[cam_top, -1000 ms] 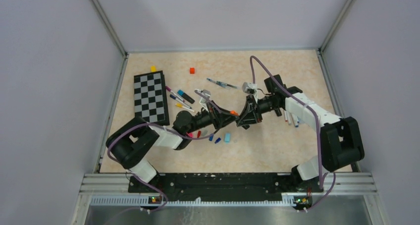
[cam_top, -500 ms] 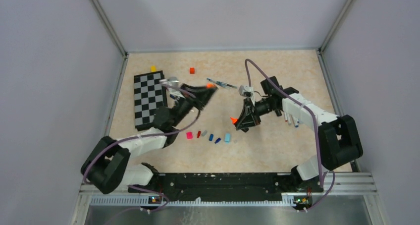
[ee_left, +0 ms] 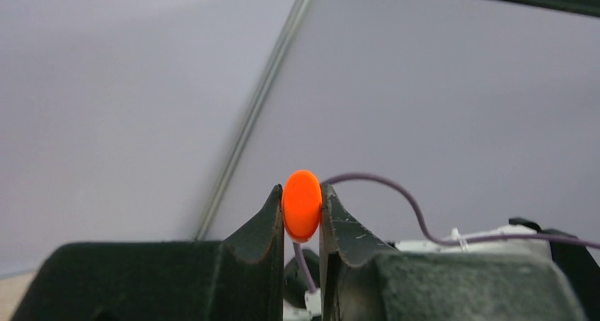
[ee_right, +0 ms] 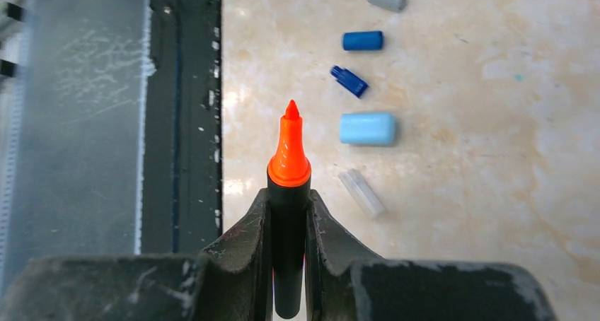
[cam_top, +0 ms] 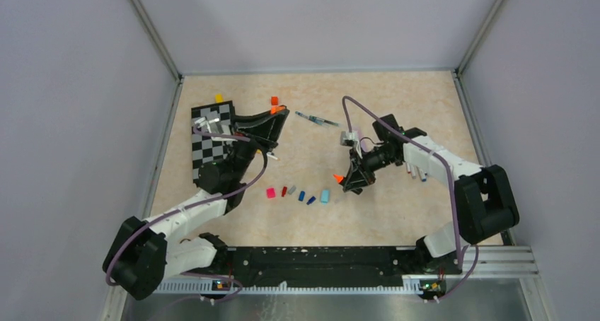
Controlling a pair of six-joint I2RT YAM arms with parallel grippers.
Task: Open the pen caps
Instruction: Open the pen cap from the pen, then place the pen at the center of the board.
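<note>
My left gripper (cam_top: 277, 111) is raised over the far left of the table, shut on an orange pen cap (ee_left: 302, 204); in the left wrist view the cap is pinched between the fingertips with the wall behind it. My right gripper (cam_top: 341, 178) is shut on a black pen (ee_right: 288, 243) whose bare orange tip (ee_right: 289, 151) points to the left. A row of loose pen caps lies on the table: pink (cam_top: 270, 192), red (cam_top: 284, 191), grey (cam_top: 291, 189), blue (cam_top: 301, 195), light blue (cam_top: 325, 196) and a clear one (ee_right: 361, 192).
A black-and-white checkerboard (cam_top: 207, 148) lies at the left, partly under my left arm. A yellow cube (cam_top: 218, 97) and a red cube (cam_top: 274, 100) sit near the back. One pen (cam_top: 316, 119) lies mid-back, and more pens (cam_top: 416, 170) lie under my right forearm.
The two grippers have parted: my left gripper swung up and to the back left carrying the orange cap. My right gripper moved slightly down and toward me with the uncapped pen.
</note>
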